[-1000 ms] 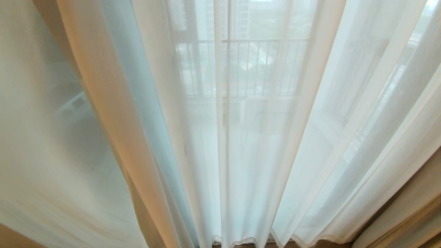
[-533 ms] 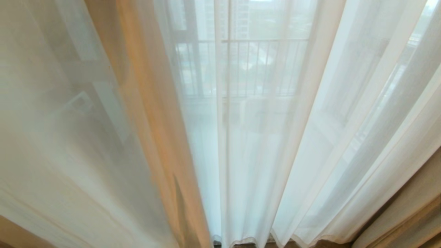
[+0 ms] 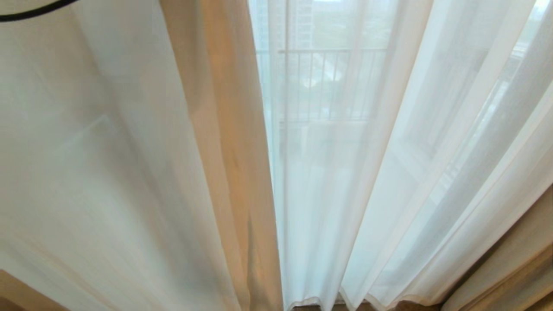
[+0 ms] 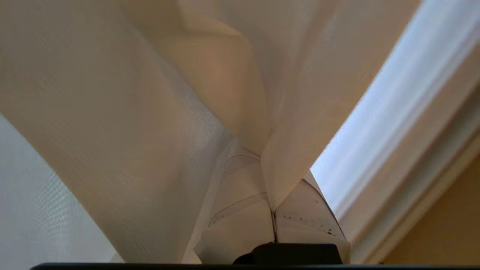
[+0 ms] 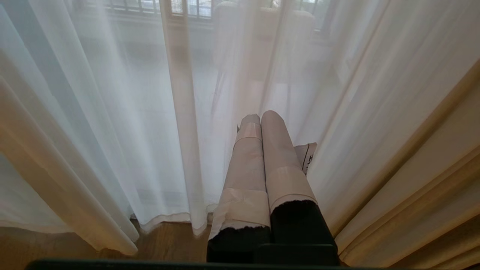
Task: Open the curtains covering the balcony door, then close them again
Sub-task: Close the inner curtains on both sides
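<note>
Sheer white curtains fill the head view. The left panel (image 3: 129, 172) hangs stretched across, its tan-tinted leading edge (image 3: 242, 172) meeting the right panel (image 3: 389, 181) near the middle. In the left wrist view my left gripper (image 4: 272, 180) is shut on a fold of that sheer curtain (image 4: 285, 157), pinched between its white-taped fingers (image 4: 240, 213). My right gripper (image 5: 261, 117) is shut on nothing, low beside the right panel's folds (image 5: 131, 131). The balcony door is veiled by the fabric; a railing, a tall building and greenery beyond show through.
Thicker tan drapes hang at the far right (image 3: 510, 268) (image 5: 431, 180). The curtain hem (image 3: 311, 300) ends just above a wooden floor (image 5: 168, 240). A thin black curved line (image 3: 26, 15) crosses the head view's top left corner.
The left curtain panel's edge has slid to the right across the head view, covering the clearer gap until it meets the right panel. The right panel and right gripper have not moved.
</note>
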You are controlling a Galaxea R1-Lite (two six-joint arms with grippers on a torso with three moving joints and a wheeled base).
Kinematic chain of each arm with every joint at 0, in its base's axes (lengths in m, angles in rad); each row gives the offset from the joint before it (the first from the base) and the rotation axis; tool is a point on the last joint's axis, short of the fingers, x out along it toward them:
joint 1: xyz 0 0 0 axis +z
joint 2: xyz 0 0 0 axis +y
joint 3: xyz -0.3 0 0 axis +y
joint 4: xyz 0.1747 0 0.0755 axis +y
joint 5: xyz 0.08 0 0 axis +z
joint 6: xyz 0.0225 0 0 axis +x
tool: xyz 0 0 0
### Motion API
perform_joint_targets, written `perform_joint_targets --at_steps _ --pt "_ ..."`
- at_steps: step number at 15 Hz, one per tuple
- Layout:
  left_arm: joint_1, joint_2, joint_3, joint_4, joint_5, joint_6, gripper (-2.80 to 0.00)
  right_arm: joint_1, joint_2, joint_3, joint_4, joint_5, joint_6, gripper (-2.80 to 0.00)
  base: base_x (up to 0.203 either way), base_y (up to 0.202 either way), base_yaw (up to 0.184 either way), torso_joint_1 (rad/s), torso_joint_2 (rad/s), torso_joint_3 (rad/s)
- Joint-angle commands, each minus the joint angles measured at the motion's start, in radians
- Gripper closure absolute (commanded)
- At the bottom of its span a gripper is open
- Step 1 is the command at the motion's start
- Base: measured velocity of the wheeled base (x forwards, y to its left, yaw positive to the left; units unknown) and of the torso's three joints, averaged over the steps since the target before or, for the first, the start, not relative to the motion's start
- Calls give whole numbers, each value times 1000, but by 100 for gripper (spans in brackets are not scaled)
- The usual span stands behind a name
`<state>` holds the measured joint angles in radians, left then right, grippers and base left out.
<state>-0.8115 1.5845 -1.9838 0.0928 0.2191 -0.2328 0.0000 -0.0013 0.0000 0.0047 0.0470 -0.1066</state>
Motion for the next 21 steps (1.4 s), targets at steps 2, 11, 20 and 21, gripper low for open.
perform_joint_targets --at_steps 2,11,20,21 --pt "-82 41 0 -4 0 1 0 0 1 0 0 1 -2 0 0 0 0 0 0 0" --pt "-159 160 -9 -60 0 15 0 0 1 0 0 1 -1 0 0 0 0 0 0 0" --pt "-129 196 -9 -59 2 9 0 0 1 0 0 1 -1 0 0 0 0 0 0 0" --pt "-123 195 -6 -59 6 8 0 0 1 0 0 1 -2 0 0 0 0 0 0 0"
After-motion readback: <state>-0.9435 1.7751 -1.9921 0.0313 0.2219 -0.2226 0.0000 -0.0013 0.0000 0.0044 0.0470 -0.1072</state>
